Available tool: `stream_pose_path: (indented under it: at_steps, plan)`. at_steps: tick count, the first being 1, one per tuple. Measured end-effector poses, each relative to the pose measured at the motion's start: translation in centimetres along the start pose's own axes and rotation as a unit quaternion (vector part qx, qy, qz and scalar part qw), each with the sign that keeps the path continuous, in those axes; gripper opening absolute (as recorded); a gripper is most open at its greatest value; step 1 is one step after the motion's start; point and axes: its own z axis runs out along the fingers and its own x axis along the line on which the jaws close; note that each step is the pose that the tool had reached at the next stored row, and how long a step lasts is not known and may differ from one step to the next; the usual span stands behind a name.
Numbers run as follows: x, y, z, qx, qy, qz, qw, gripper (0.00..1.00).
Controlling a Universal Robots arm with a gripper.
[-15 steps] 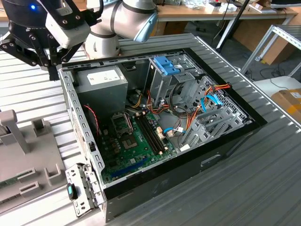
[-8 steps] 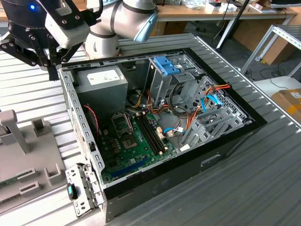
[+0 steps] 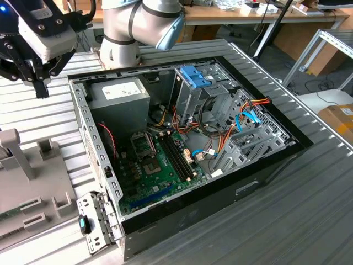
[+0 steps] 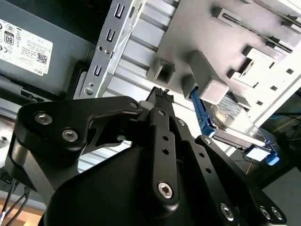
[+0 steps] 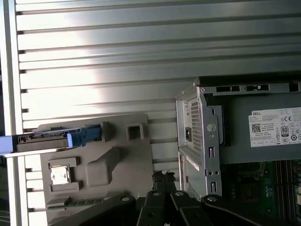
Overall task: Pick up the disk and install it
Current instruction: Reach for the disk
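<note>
The disk (image 5: 51, 139) stands on edge in a slot of a grey holder (image 5: 117, 165), its blue frame showing along the edge. In the second wrist view the disk (image 4: 237, 123) shows its silver face and blue frame (image 4: 200, 113) beyond a grey block of the holder. My gripper (image 3: 39, 88) hangs over the ribbed table off the far left corner of the open computer case (image 3: 182, 221), apart from the disk. Its black fingers meet at one narrow tip in both wrist views (image 4: 160, 96) (image 5: 162, 176), shut and holding nothing.
Inside the case sit a grey power supply box with a white sticker (image 3: 118, 91), a green mainboard (image 3: 160, 160), orange and blue cables, and a metal drive cage with a blue latch (image 3: 194, 74). The grey holder (image 3: 33, 187) lies at the exterior view's left. The arm's base (image 3: 118, 38) stands behind the case.
</note>
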Motion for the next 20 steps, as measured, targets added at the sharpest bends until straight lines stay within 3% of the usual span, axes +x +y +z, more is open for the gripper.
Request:
stream_pose_path:
  at_steps: [8, 11, 19, 20]
  plan:
    - [3.52, -0.26, -0.07, 0.0, 0.0, 0.0, 1.0, 0.11]
    - [5.75, -0.43, -0.1, 0.0, 0.0, 0.0, 1.0, 0.11]
    - [8.9, -0.67, -0.13, 0.0, 0.0, 0.0, 1.0, 0.11]
    - [9.56, -0.72, -0.14, 0.0, 0.0, 0.0, 1.0, 0.11]
